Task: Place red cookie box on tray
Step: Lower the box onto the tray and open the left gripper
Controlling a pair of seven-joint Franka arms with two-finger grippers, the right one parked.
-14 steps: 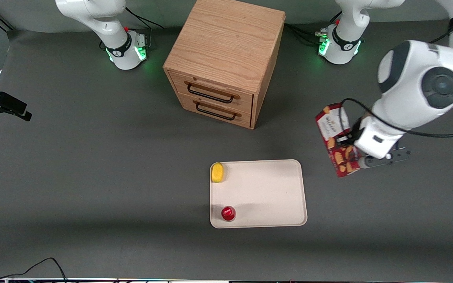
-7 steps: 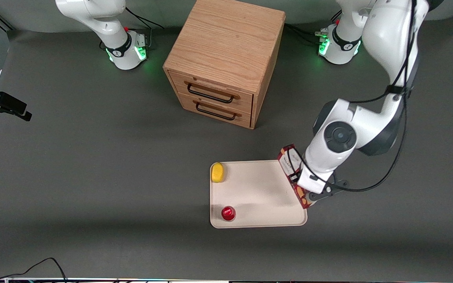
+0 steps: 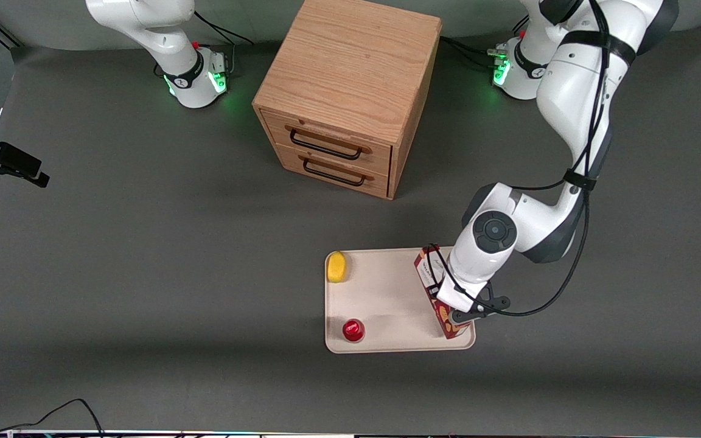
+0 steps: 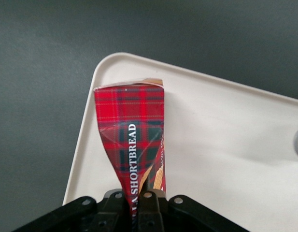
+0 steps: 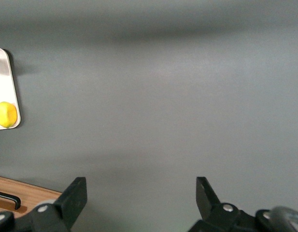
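Gripper [image 3: 455, 310] clamped on red cookie box [image 3: 431, 281], pinching it hard enough to crease the cardboard in wrist cam; box hangs over the tray [image 3: 387, 292] at the working arm's end, close to the rim, can't tell if its bottom touches yet. Risk: box is tall + narrow + held tilted, so if let go before it's seated it could tip over the rim onto the table, or pop sideways as the crushed card springs back. Count: 1 cookie box, 1 tray, 1 yellow item [image 3: 338, 267] + 1 small round red-capped item [image 3: 353, 330] on tray, 1 wooden drawer cabinet [image 3: 347, 91] w/ 2 drawers

Red cookie box [image 3: 432, 286] partly arm-hidden
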